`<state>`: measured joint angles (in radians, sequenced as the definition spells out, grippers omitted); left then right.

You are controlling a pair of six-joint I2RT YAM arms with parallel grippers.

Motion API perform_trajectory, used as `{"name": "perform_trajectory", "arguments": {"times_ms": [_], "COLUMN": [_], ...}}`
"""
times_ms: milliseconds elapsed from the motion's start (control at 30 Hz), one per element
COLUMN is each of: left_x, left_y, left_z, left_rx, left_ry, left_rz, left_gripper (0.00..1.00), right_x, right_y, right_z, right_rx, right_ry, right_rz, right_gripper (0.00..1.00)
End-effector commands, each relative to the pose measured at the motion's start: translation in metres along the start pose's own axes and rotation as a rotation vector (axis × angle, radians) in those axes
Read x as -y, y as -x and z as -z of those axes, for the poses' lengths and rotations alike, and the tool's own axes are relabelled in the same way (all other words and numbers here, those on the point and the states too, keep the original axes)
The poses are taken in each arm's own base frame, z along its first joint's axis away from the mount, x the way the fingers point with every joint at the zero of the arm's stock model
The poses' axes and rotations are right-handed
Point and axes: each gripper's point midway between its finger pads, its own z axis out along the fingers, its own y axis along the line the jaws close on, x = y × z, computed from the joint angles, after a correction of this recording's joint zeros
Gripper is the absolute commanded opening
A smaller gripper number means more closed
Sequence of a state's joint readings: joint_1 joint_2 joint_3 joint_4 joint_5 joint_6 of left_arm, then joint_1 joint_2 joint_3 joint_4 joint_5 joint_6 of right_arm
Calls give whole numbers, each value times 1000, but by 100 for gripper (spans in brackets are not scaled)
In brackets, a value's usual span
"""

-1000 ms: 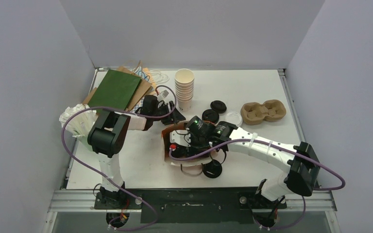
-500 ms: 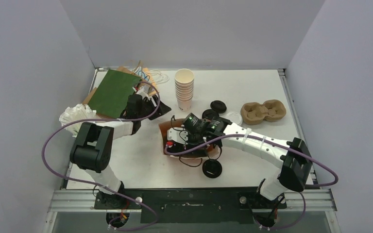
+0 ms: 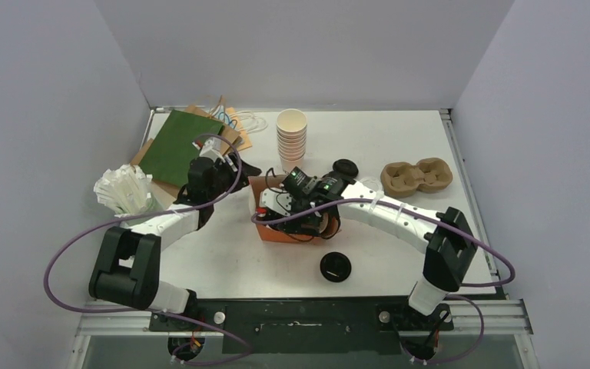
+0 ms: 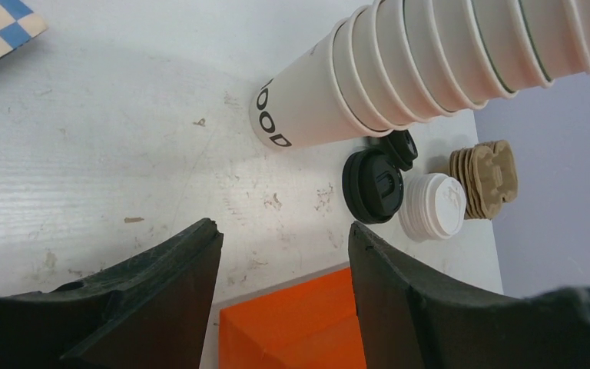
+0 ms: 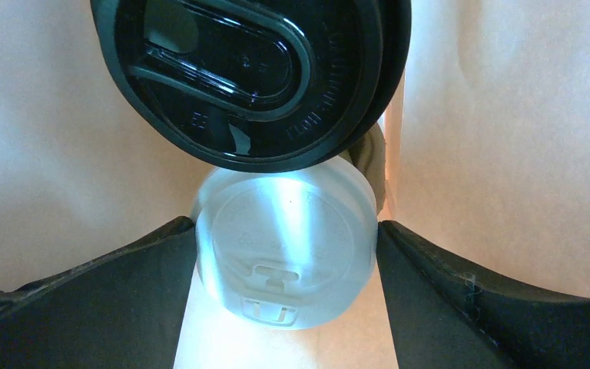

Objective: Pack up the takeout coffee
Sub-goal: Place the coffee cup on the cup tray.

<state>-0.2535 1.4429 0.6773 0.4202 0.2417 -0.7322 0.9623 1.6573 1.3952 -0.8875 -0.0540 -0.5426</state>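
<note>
An orange-brown paper bag (image 3: 270, 227) stands in the middle of the table, and its corner (image 4: 299, 323) shows below my left fingers. My right gripper (image 3: 309, 212) reaches into it. Inside the bag, my right gripper (image 5: 286, 231) is shut on a white-lidded takeout coffee cup (image 5: 284, 246), with a finger against each side of the lid. A black-lidded takeout coffee cup (image 5: 246, 77) sits just beyond it, touching it. My left gripper (image 3: 233, 166) (image 4: 284, 234) hangs open over the table left of the bag, holding nothing.
Behind the bag are a stack of lidless white cups (image 3: 292, 138) (image 4: 430, 61), loose black lids (image 3: 345, 167) (image 4: 374, 184), white lids (image 4: 432, 206) and cardboard carriers (image 3: 416, 176). Another black lid (image 3: 336, 266) lies near the front. Flat bags (image 3: 180, 142) and napkins (image 3: 123, 191) are at the left.
The bag has shifted toward the back left with my right gripper inside it. My left gripper drew back to the left, away from the bag, and opened slightly.
</note>
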Motion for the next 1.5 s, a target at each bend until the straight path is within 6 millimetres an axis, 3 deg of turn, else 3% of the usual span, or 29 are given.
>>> {"name": "perform_trajectory", "arguments": {"times_ms": [0, 367, 533, 867, 1167, 1467], "left_x": [0, -1, 1, 14, 14, 19], "left_y": [3, -2, -5, -10, -9, -4], "left_z": [12, 24, 26, 32, 38, 43], "left_rx": [9, -15, -26, -33, -31, -30], "left_ry": [-1, 2, -6, -7, 12, 18], "left_rz": [13, 32, 40, 13, 4, -13], "left_gripper": [59, 59, 59, 59, 59, 59], "right_x": [-5, -7, 5, 19, 24, 42], "right_y": [-11, -21, -24, -18, -19, -7], "right_z": [-13, -28, -26, -14, -5, 13], "right_rx": [-43, -104, -68, -9, 12, 61], "right_ry": [90, 163, 178, 127, 90, 17], "right_rz": [-122, -327, -420, -421, -407, -409], "right_gripper": [38, 41, 41, 47, 99, 100]}}
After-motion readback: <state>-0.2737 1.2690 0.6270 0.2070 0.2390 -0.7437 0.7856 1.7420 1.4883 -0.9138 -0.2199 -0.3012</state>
